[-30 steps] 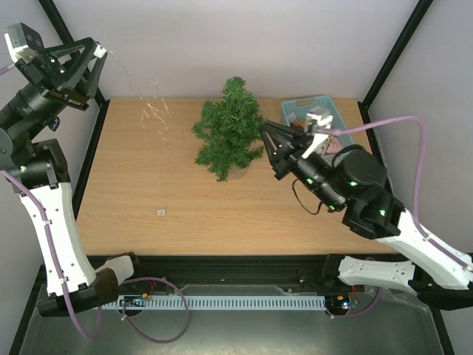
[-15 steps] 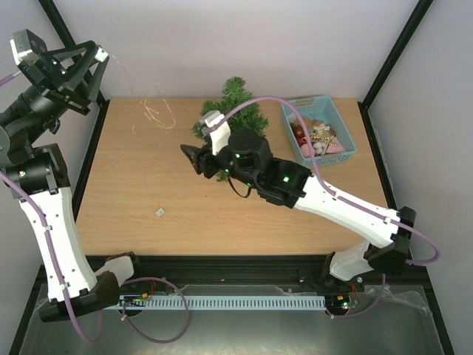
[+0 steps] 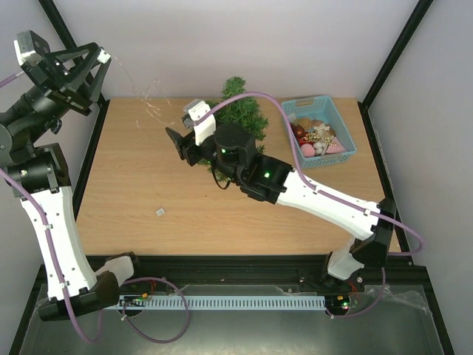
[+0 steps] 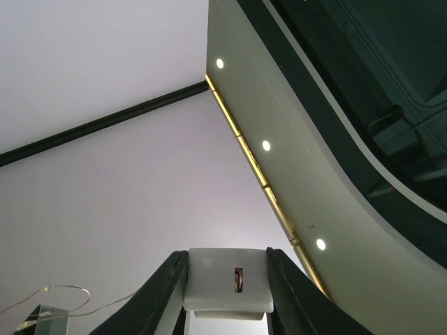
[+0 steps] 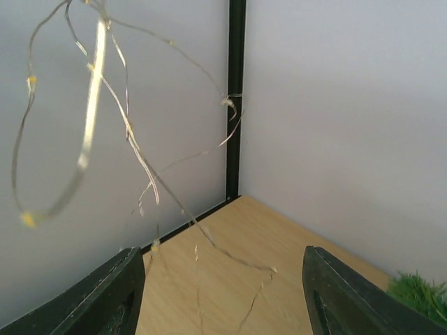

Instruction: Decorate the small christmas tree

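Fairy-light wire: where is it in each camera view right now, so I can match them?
Top external: the fairy-light wire hangs at the back left, left of the small christmas tree.
Left wrist: a loop at bottom left, beside the white block the left gripper holds.
Right wrist: loops across the upper left.
Shared landmark: the tree, bottom right in the right wrist view; the left wrist view lacks it.

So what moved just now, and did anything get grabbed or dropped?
The right gripper swung from beside the light-blue basket, across the front of the small christmas tree, to its left side, facing the dangling light wire. Its jaws are open now, with nothing in them. The left gripper stayed up high, clamped on the white box the wire hangs from. Tree and basket did not move.
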You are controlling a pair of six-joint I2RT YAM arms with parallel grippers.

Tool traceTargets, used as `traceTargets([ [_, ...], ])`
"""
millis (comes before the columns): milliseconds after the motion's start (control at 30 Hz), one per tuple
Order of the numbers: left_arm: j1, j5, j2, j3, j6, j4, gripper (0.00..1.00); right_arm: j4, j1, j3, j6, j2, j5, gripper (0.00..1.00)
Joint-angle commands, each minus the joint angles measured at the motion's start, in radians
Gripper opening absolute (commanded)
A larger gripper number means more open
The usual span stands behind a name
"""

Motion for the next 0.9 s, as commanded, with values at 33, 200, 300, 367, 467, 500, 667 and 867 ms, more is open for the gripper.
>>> traceTargets([
  [33, -0.005, 0.023, -0.011, -0.007, -0.06, 0.045, 0.29, 0.14, 0.007, 0.073, -0.068, 0.069, 0.049, 0.62],
  [200, -0.006, 0.024, -0.013, -0.007, -0.071, 0.054, 0.29, 0.267, 0.006, 0.069, -0.106, 0.1, 0.118, 0.53],
  [300, -0.006, 0.024, -0.014, -0.008, -0.07, 0.053, 0.29, 0.3, 0.007, 0.081, -0.131, 0.111, 0.146, 0.34],
  [367, -0.006, 0.021, -0.014, -0.009, -0.07, 0.052, 0.29, 0.301, 0.006, 0.084, -0.142, 0.108, 0.149, 0.21],
  [467, -0.007, 0.018, -0.016, -0.011, -0.066, 0.051, 0.29, 0.29, 0.006, 0.053, -0.138, 0.075, 0.148, 0.05],
  [500, -0.007, 0.015, -0.016, -0.013, -0.06, 0.047, 0.29, 0.289, 0.007, 0.03, -0.131, 0.044, 0.139, 0.02],
  [667, -0.006, -0.018, -0.02, -0.028, -0.006, -0.002, 0.28, 0.268, 0.006, -0.133, -0.064, -0.118, 0.12, 0.01],
  [867, -0.007, -0.113, -0.019, -0.025, 0.153, -0.133, 0.28, 0.121, 0.007, -0.29, 0.079, -0.365, 0.079, 0.01],
])
